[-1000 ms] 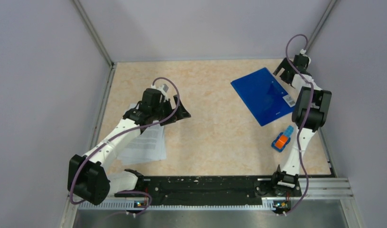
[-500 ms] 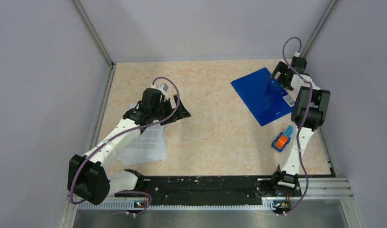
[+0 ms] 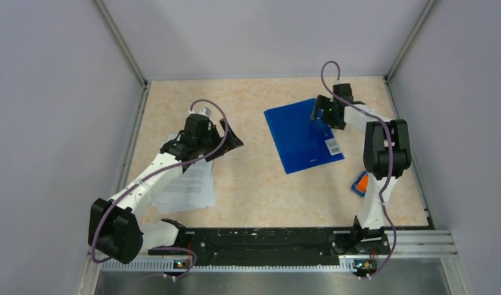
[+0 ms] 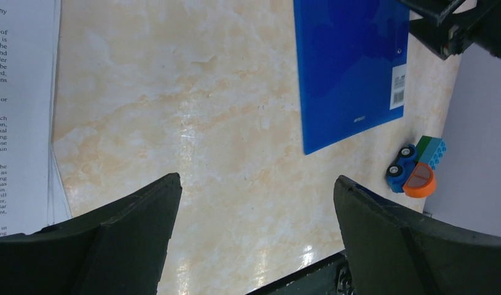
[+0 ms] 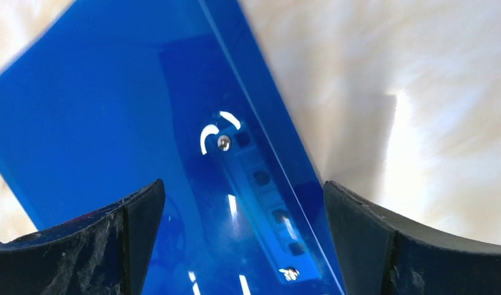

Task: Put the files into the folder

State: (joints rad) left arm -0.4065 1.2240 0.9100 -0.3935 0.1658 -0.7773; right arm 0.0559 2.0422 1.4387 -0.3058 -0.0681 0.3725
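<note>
Top view: files [image 3: 192,184] partly under left arm [image 3: 152,178], mid-left; orange-blue toy [image 3: 360,183] mostly behind right arm [image 3: 386,147]. Left wrist: files cut by left edge, folder [image 4: 349,67] by top edge, barcode label [image 4: 398,86] unreadable. Right wrist: folder overfills frame, upper-left corner blurred.

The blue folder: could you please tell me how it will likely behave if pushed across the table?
The folder lies flat and thin on the smooth table, so it would probably slide or pivot rather than tip. Its glossy cover shows glare, so it is likely slippery. Its straight edges hint at some stiffness, though that is uncertain.
</note>
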